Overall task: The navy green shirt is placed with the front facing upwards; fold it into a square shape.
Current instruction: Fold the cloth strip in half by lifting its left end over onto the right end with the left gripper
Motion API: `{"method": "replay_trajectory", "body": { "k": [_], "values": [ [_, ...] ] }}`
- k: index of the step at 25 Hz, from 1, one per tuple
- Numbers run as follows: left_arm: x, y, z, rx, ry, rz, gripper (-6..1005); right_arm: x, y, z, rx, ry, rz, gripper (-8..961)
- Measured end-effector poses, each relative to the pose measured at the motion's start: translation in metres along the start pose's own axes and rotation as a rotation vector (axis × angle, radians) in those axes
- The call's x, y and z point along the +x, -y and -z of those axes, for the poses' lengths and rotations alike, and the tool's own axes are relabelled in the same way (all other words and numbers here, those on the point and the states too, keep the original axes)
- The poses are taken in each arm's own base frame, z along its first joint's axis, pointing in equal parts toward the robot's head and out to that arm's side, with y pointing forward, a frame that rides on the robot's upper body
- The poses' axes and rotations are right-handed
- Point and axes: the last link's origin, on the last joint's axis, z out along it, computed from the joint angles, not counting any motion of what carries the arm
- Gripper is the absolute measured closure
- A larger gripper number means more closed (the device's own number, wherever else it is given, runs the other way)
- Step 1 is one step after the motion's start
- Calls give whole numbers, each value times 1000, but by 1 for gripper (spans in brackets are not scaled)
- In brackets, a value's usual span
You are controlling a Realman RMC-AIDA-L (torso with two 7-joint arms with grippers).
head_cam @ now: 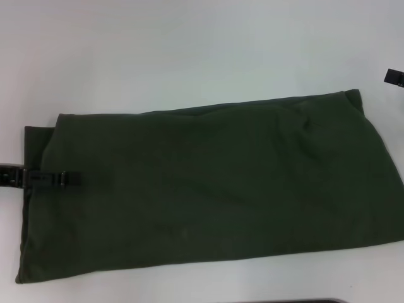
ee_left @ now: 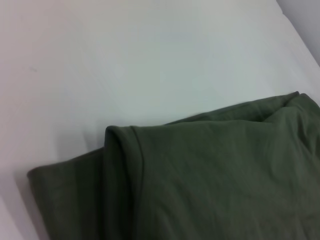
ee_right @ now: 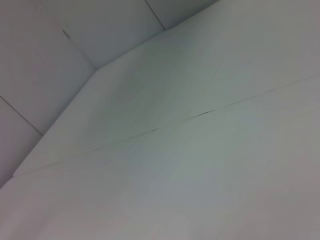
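The navy green shirt (head_cam: 214,183) lies on the white table (head_cam: 189,50) as a long rectangle running left to right, with only plain green cloth facing up. My left gripper (head_cam: 71,178) reaches in from the left and lies low over the shirt's left edge, about halfway along it. In the left wrist view a folded corner of the shirt (ee_left: 210,175) shows layered edges. Only a small black piece of my right gripper (head_cam: 394,77) shows at the far right edge, above and clear of the shirt. The right wrist view shows no shirt.
White tabletop (ee_right: 200,165) surrounds the shirt, with a broad bare stretch behind it. The right wrist view shows the table's far edge and pale wall panels (ee_right: 60,65). A dark strip (head_cam: 309,301) sits at the table's near edge.
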Motion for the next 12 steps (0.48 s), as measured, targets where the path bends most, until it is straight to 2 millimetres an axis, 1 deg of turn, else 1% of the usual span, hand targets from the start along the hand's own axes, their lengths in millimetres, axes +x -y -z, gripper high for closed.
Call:
{"method": "replay_trajectory", "body": {
  "k": [12],
  "values": [
    [1, 4, 4, 19, -5, 4, 95, 0, 0, 0, 0, 0, 2, 37]
  ]
}}
